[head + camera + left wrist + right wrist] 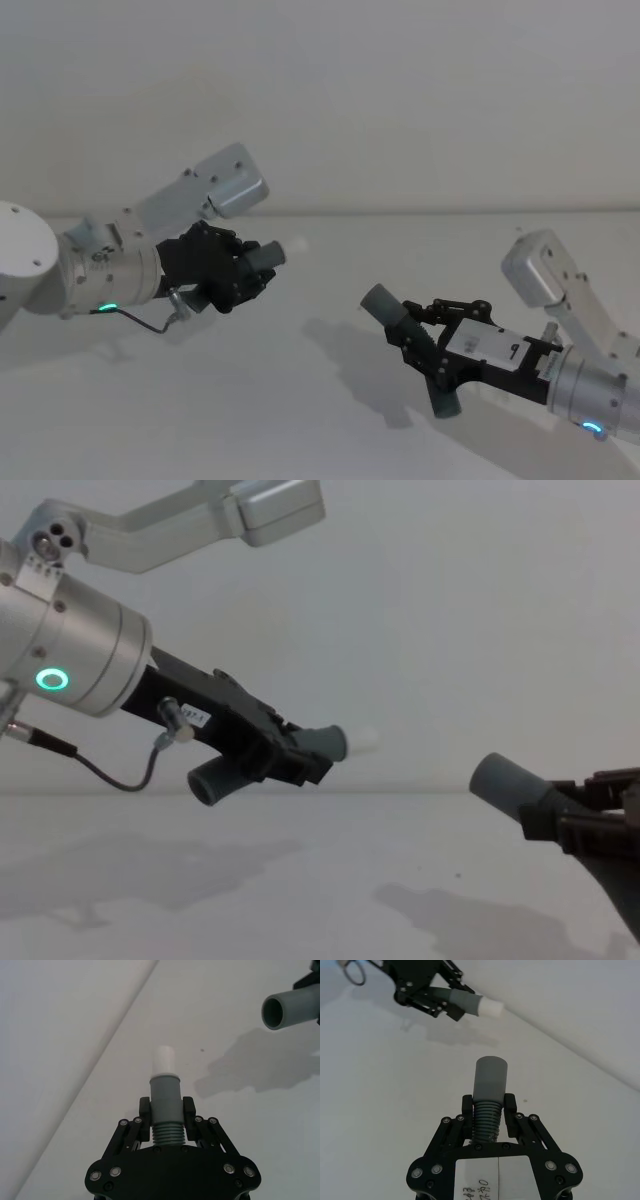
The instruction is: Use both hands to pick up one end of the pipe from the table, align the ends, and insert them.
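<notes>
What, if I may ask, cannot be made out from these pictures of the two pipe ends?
1. How the ribbed hoses run on: both wrist views, hidden beneath the left gripper and right gripper.
2. Most of the right gripper: chest view, cut off by the right edge.
3. The white tip: head view, lost against the white table.

Silver left arm (green ring light, black cable) carries a black gripper.

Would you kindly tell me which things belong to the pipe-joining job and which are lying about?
Job: two short dark grey ribbed hoses, one each in left gripper and right gripper; one's white-tipped grey cuff; the other's plain wider grey sleeve; white matte table.
Incidental: thin black cable at left arm; pale wall.
</notes>
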